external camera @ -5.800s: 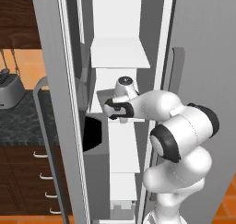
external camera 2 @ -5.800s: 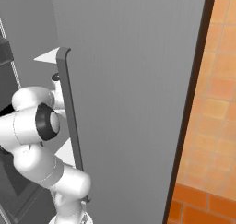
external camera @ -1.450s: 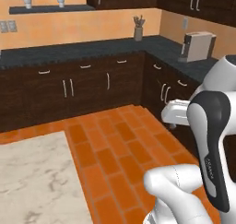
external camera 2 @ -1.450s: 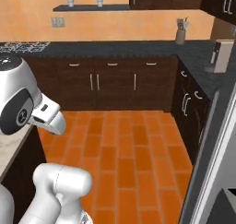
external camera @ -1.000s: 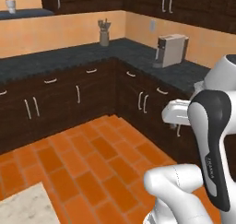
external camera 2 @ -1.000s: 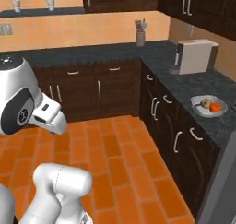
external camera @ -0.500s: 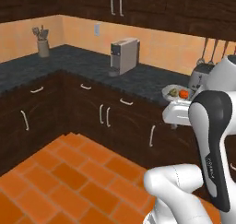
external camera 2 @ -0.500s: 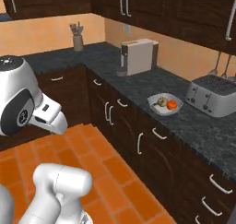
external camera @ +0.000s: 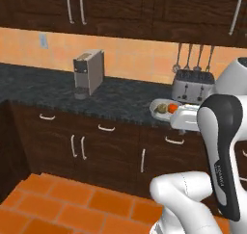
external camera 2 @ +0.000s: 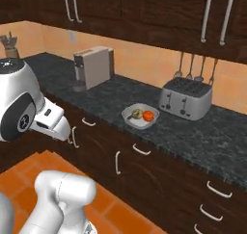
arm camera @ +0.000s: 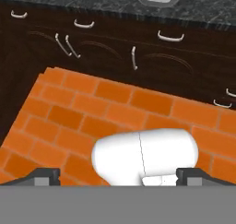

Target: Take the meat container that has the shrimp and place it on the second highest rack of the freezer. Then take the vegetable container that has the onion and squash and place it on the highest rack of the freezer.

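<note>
Facing the dark counter [external camera 2: 193, 132], the robot carried nothing, its jaws spread apart and empty over the brick floor [arm camera: 92, 108]. Beyond, a pale bowl [external camera 2: 140, 116] of vegetables sat beside the toaster [external camera 2: 185, 99], apparently the next pickup.

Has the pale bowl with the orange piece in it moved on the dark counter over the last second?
No. The pale bowl sits in front of the silver toaster, as half a second ago; the base turned, shifting the whole view.
</note>
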You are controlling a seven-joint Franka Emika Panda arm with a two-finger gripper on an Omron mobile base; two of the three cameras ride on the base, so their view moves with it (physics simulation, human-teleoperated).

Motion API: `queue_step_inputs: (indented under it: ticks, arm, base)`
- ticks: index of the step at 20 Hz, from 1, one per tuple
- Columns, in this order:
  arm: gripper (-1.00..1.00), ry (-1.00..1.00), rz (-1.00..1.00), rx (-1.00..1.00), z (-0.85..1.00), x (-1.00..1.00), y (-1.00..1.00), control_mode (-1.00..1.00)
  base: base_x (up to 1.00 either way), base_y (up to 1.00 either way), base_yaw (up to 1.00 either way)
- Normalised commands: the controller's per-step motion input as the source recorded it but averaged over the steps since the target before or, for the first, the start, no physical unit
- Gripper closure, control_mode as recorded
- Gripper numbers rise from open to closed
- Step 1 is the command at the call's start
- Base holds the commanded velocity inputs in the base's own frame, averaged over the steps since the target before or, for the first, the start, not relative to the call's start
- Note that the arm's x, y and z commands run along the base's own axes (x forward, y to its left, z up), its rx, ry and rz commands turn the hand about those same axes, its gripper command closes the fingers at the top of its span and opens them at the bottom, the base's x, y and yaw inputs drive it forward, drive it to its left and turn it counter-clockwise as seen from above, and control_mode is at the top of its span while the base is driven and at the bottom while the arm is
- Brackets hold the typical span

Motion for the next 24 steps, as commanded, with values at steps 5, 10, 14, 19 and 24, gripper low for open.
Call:
queue_step_inputs:
  ticks: [5, 10, 14, 19, 24]
  arm:
    - [-1.00, 0.00, 0.00, 0.00, 0.00, 0.00, 0.00, 1.00]
    - [-1.00, 0.00, 0.00, 0.00, 0.00, 0.00, 0.00, 1.00]
    - [-1.00, 0.00, 0.00, 0.00, 0.00, 0.00, 0.00, 1.00]
    - [-1.00, 0.00, 0.00, 0.00, 0.00, 0.00, 0.00, 1.00]
    - [-1.00, 0.05, -0.26, 0.00, -0.45, 0.31, 0.00, -1.00]
  base:
    - [0.73, 0.33, -0.63]
    - [0.64, 0.41, -0.65]
    - [0.62, 0.54, -0.62]
    - [0.54, 0.56, -0.58]
    - [0.11, 0.15, -0.22]
